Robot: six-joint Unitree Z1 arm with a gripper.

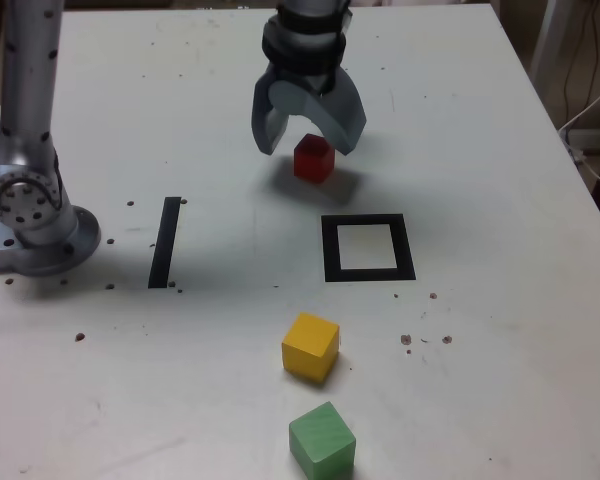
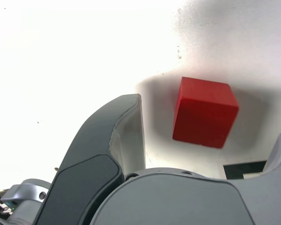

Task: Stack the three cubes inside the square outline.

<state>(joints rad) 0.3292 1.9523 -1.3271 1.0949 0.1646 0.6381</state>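
**Open tool over the red cube**

The tool (image 1: 309, 135) hung above the white counter (image 1: 500, 150) with its two grey jaws spread wide apart. It held nothing. The red cube (image 1: 314, 159) sat on the counter right under the gap between the jaws. In the exterior view, the jaw tips were just above the cube's top, one on each side. No jaw touched the cube.

In the wrist view, the red cube (image 2: 204, 112) lay between the two jaws, with bare counter showing on both sides of it. A dark shadow spread around it. A small bit of the black square (image 2: 243, 168) peeked out past the cube.

The square (image 1: 368, 248) was a thick black border with a white middle. It lay flat on the counter, near the red cube and closer to the camera. Nothing sat inside it.

The yellow cube (image 1: 310, 346) stood closer to the camera than the square, a bit toward the exterior view's left. The green cube (image 1: 322, 440) stood just past it, near the bottom edge of the picture. The two did not touch.

A black strip (image 1: 165, 241) lay on the exterior view's left. The arm's grey base (image 1: 35, 215) stood beside it. Small dark specks dotted the counter.
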